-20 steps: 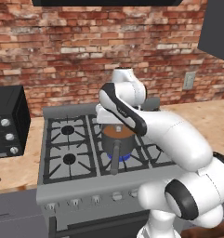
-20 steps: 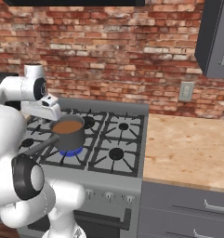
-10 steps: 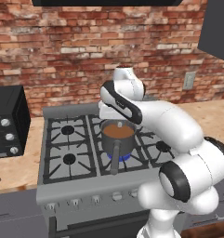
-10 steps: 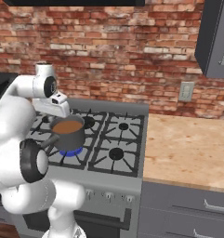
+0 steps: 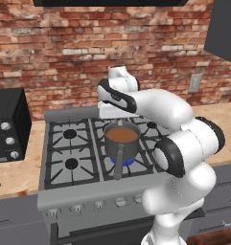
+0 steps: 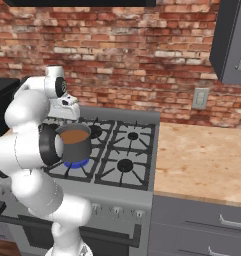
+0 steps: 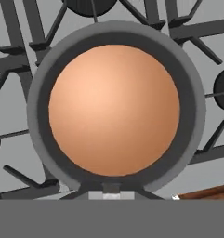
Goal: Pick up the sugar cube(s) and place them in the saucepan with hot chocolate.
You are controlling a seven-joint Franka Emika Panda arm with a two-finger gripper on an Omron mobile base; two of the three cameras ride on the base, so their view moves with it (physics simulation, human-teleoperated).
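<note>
The hand is hanging directly over the saucepan [image 7: 113, 109], which is sitting on the stove's [image 5: 76, 179] front burner, handle toward the front edge. This looks like the drop step. I cannot tell whether the gripper is spread or pinching a cube. Next: release, then fetch any remaining cube.
</note>
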